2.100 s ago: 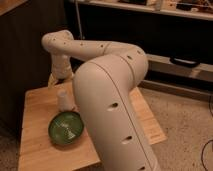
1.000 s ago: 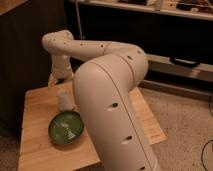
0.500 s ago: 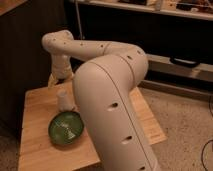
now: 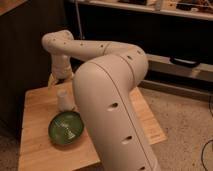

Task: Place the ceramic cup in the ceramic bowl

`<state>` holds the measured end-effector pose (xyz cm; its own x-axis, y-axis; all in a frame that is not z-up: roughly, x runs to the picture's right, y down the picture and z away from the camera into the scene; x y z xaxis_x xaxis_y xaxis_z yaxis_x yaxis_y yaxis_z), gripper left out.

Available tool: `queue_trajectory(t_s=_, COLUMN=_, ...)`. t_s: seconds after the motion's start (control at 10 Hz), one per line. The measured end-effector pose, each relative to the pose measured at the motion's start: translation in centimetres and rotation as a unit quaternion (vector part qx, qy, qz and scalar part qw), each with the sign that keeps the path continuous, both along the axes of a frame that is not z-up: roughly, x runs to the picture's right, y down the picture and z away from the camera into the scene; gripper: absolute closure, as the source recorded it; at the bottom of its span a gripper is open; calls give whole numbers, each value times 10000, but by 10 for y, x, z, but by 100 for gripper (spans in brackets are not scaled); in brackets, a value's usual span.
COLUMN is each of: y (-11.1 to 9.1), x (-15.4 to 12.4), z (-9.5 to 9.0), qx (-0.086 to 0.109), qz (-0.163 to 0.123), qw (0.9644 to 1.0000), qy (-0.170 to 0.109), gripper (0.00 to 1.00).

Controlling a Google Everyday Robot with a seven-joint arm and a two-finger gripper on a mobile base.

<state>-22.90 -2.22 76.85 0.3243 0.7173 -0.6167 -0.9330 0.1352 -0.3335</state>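
A small white ceramic cup (image 4: 63, 100) stands upright at the back left of a wooden table (image 4: 35, 107). Just in front of it sits the glossy green ceramic bowl (image 4: 65, 128), close to the cup's base. My gripper (image 4: 59, 81) hangs from the white arm directly above the cup, a little behind it. It is open, and nothing shows between its fingers. The bulky arm link (image 4: 112, 110) hides the middle and right of the table.
A dark cabinet wall (image 4: 25, 45) rises behind and left of the table. A low shelf (image 4: 175, 65) runs along the back right. Speckled floor (image 4: 185, 125) lies to the right, with a cable (image 4: 207, 147) at the edge.
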Motion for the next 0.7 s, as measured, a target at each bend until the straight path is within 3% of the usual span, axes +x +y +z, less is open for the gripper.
queue_trajectory(t_s=0.2, y=1, x=-1, z=1, qx=-1, qz=-5, qw=10000, qy=-56, gripper=20)
queue_trajectory(t_s=0.5, y=10, x=-10, z=10, qx=327, qz=170, qw=9980, qy=-523, gripper=20)
queue_trajectory(t_s=0.7, y=17, x=-13, z=12, qx=498, qz=149, qw=9964, qy=-673, gripper=20)
